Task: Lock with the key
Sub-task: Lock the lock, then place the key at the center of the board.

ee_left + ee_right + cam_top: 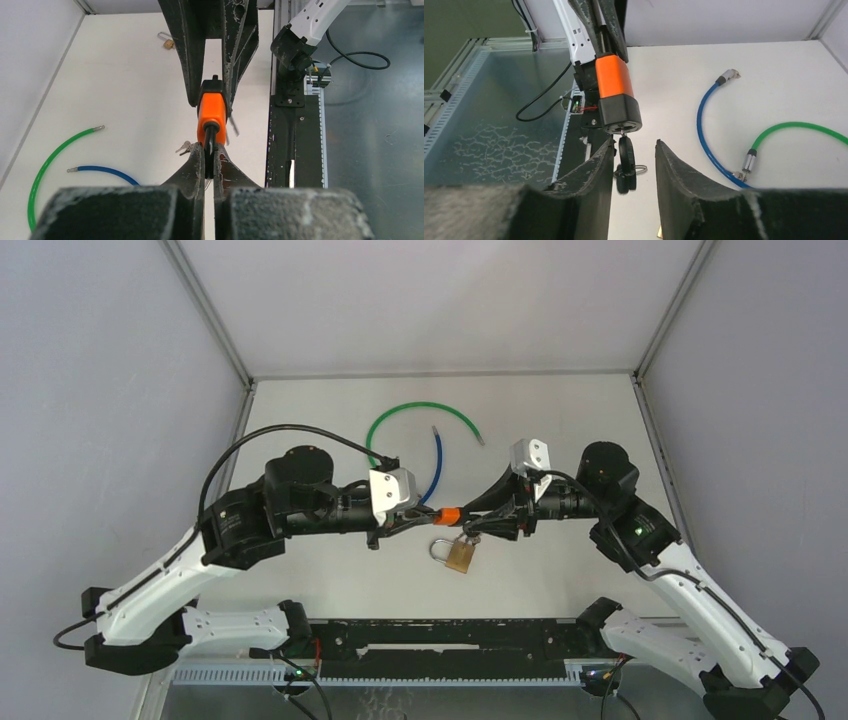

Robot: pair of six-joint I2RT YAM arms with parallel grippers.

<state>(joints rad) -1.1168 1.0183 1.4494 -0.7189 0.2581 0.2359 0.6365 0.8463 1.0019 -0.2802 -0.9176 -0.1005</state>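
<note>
The left jaws (209,153) were shut tight on the black end of an orange lock (614,82), holding it in the air above the middle of the desk (330,420), between the two arms. A black-headed key (625,150) hung from the lock's other end and appeared to sit already in the keyhole. A ring with a spare key (625,184) dangled beneath it. The right jaws (634,145) stood apart, one on each side of the key head, with the left one close against it and a clear gap to the other, so the key was not yet pinched. By that showing, the lock was held steady and the key was lined up. Gripping the key and turning it were still to come. Whether the lock's hoop was pushed home could not be seen. Around them, a green cable (430,404) curved across the far part of the desk, and a blue cable (699,122) lay just inside its arc, both well apart from the work. A brass padlock (460,556) lay on the desk beneath the held lock, not touching it. The dangling ring and spare key looked the likeliest to get in the way of the jaws.
</note>
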